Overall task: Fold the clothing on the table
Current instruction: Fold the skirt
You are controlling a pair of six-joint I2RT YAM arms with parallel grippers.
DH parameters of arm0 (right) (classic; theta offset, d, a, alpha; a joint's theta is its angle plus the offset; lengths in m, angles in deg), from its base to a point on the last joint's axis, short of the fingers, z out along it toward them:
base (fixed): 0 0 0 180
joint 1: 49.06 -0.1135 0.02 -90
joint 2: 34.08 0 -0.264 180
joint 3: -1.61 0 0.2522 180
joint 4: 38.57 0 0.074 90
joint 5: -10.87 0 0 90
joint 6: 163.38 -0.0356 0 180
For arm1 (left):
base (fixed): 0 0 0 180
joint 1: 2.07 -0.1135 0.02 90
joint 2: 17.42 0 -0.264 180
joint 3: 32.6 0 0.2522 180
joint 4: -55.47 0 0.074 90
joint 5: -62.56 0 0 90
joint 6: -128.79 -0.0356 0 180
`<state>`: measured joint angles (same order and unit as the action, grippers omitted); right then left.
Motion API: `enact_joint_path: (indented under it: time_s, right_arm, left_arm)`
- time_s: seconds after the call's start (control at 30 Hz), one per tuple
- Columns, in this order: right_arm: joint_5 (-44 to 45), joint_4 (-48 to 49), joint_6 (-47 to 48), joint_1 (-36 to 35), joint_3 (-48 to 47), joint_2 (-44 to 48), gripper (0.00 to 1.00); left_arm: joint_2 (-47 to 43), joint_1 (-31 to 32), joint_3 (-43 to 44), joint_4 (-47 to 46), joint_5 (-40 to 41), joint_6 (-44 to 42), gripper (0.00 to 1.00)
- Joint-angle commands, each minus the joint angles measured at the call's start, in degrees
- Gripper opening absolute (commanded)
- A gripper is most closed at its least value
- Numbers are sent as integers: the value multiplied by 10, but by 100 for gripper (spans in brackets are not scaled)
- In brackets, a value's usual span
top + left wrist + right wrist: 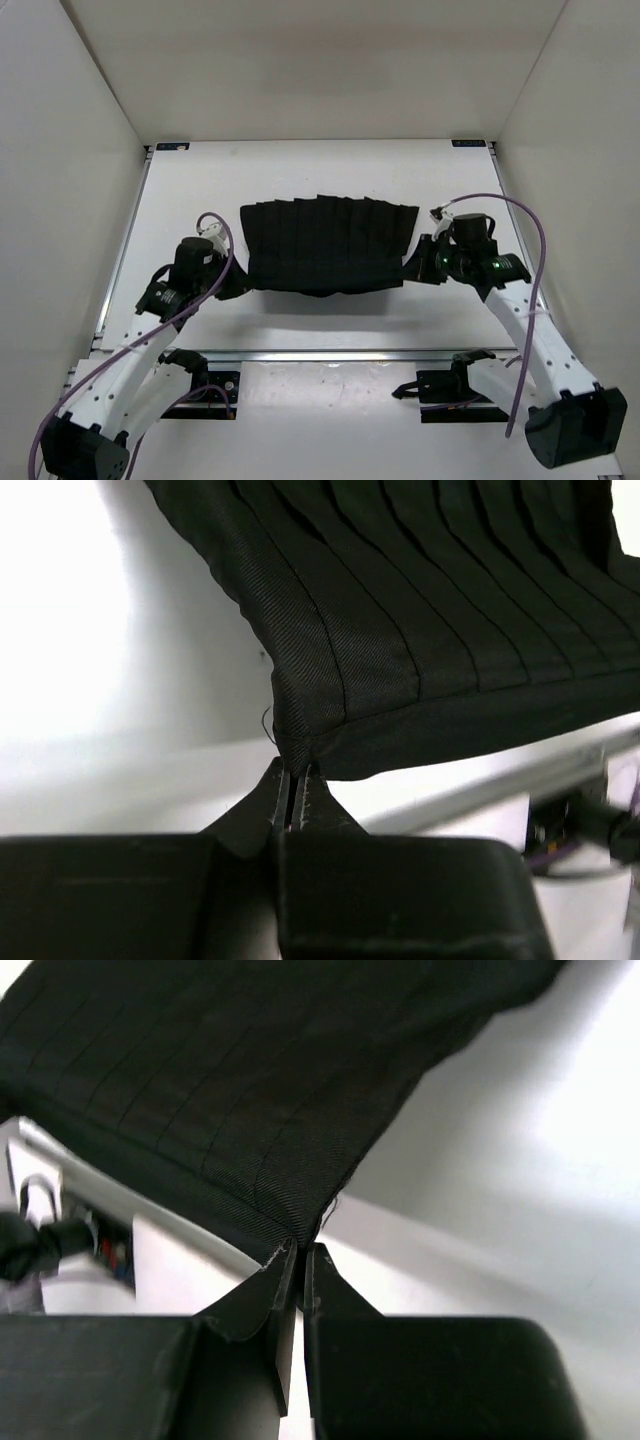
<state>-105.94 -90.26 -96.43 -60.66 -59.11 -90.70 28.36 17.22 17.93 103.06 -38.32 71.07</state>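
our left tool [293, 785] and right tool [300, 1260] clamp only corner tips of the clothing [325, 245], so a jerky lift could free one.

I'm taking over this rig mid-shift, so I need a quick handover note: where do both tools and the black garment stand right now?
Left tool: shut on the near-left corner of the black pleated fabric garment.
Right tool: shut on its near-right corner.
Garment: over the middle of the white flat table, near edge raised between the tools.
Done: both corners gripped, edge lifted.
Left: probably carry the near edge over to the far edge, lay it down, release.
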Motion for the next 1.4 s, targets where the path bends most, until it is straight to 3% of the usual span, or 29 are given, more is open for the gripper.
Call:
enact_joint_path:
  time_s: [0.0,0.2,0.37,0.63,0.8,0.87,0.9,0.93,0.97,1.0,1.1,1.17,1.37]
  right_arm:
    - [8,-105,23,5,14,74,0]
    - [-12,-223,7,-15,2,160,0]
    - [-17,-226,37,29,-34,123,0]
    - [-28,-86,48,112,-74,-38,0]
    - [-46,34,25,159,-125,-210,0]
    - [-33,74,4,164,-193,-283,0]
    - [-35,91,4,168,-232,-335,0]
    - [-39,93,1,170,-249,-380,15]
    - [-43,92,-3,173,-293,-397,24]
    - [-50,89,3,168,-323,-426,40]
    - [-2,69,21,158,-348,-432,60]
    - [41,83,20,159,-308,-402,66]
    - [58,139,-24,165,-119,-280,66]
  left_arm:
    - [-55,-2,4,132,4,-27,0]
    - [-108,0,41,224,-29,-27,0]
    - [-60,-9,72,186,-42,-38,0]
    - [168,-50,152,14,-64,-63,0]
    - [352,-72,253,-58,-50,-74,0]
    - [437,-85,304,-86,-58,-63,1]
    - [453,-95,332,-115,-70,-49,20]
    - [496,-110,347,-119,-78,-33,49]
    - [534,-122,382,-122,-103,-24,53]
    - [560,-134,409,-120,-126,-20,57]
    - [555,-145,394,-134,-142,-5,69]
    - [518,-141,352,-149,-122,-9,72]
    - [409,-116,167,-198,-64,6,73]
